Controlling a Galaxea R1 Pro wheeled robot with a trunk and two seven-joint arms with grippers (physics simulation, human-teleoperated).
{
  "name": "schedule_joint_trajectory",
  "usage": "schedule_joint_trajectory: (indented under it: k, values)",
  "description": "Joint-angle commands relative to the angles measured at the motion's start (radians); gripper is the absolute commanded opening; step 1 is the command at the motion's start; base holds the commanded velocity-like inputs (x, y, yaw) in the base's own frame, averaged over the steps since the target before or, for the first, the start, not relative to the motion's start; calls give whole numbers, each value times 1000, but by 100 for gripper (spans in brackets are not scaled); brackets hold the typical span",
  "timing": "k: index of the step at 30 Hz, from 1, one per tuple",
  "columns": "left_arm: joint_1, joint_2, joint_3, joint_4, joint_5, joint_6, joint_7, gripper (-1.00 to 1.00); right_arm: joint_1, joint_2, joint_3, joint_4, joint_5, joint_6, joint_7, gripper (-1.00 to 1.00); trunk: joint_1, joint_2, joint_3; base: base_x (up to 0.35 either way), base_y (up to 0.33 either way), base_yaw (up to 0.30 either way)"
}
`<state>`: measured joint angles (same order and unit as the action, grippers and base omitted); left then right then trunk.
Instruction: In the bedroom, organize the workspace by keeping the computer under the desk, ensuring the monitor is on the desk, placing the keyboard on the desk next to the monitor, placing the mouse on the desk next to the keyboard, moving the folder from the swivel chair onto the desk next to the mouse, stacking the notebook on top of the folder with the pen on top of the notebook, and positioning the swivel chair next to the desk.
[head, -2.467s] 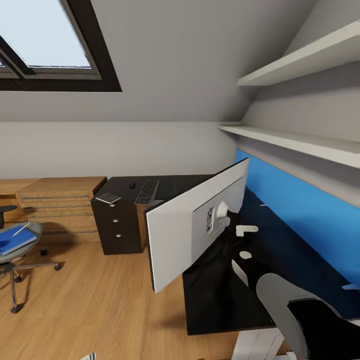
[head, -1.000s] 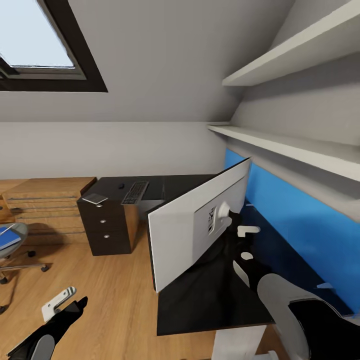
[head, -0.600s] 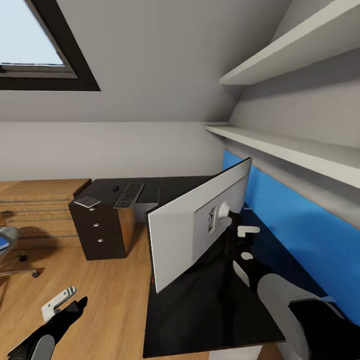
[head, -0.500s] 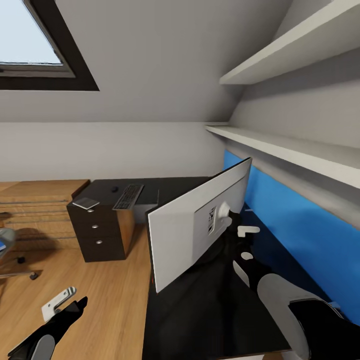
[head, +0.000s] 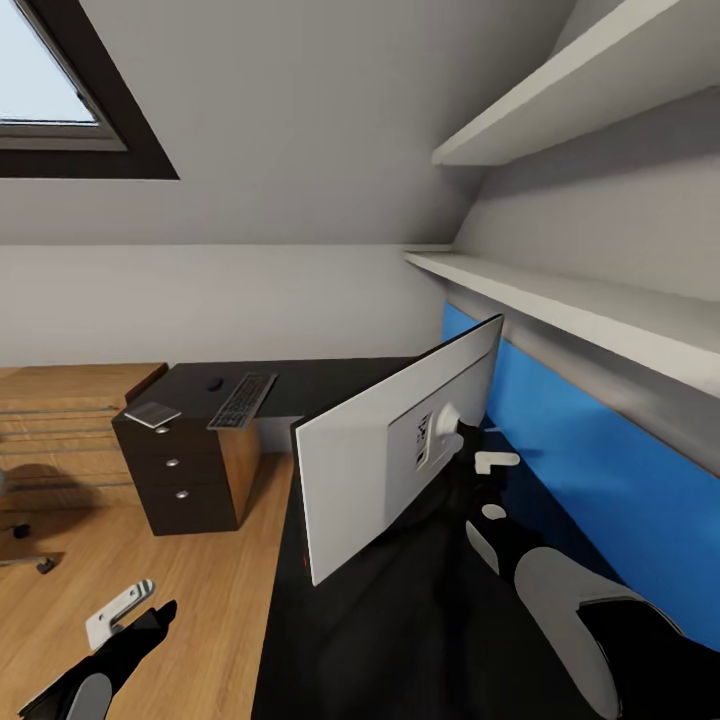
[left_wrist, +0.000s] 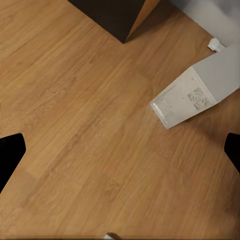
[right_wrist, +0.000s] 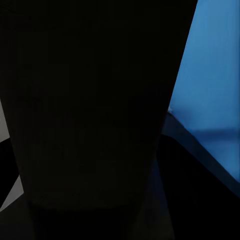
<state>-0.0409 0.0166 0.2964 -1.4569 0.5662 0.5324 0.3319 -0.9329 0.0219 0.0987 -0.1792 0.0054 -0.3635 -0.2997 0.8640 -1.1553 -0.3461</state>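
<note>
Wooden flooring fills the lower left, a black desk the lower centre, against a blue wall panel. At centre frame the monitor is held tilted above it by the right gripper, closed on its stand. The left gripper, lower left, hangs spread apart, holding nothing.

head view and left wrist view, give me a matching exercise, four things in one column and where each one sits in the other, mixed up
Things:
1. monitor
2. keyboard
3. mouse
4. computer

Places:
A. lying on the wooden floor
B. held up over the near black desk by the right arm
C. flat on the far desk, its long side running away from the camera
D. small dark spot on the far desk just left of the keyboard

Pairs: 1-B, 2-C, 3-D, 4-A
</note>
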Motion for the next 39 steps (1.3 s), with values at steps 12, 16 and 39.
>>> schedule_joint_trajectory:
  k: [12,16,39]
  values:
    - [-1,0,0,0,9,3,7,100,-1,0,27,0,-1,-2,-10,-100,0,-1,-1,2,-78,0]
    - [-1,0,0,1,10,3,7,100,-1,0,28,0,-1,-3,-10,-100,0,-1,-1,0,-283,0]
    - [-1,0,0,1,11,3,7,100,-1,0,27,-2,0,-3,-10,-100,0,-1,-1,4,-88,0]
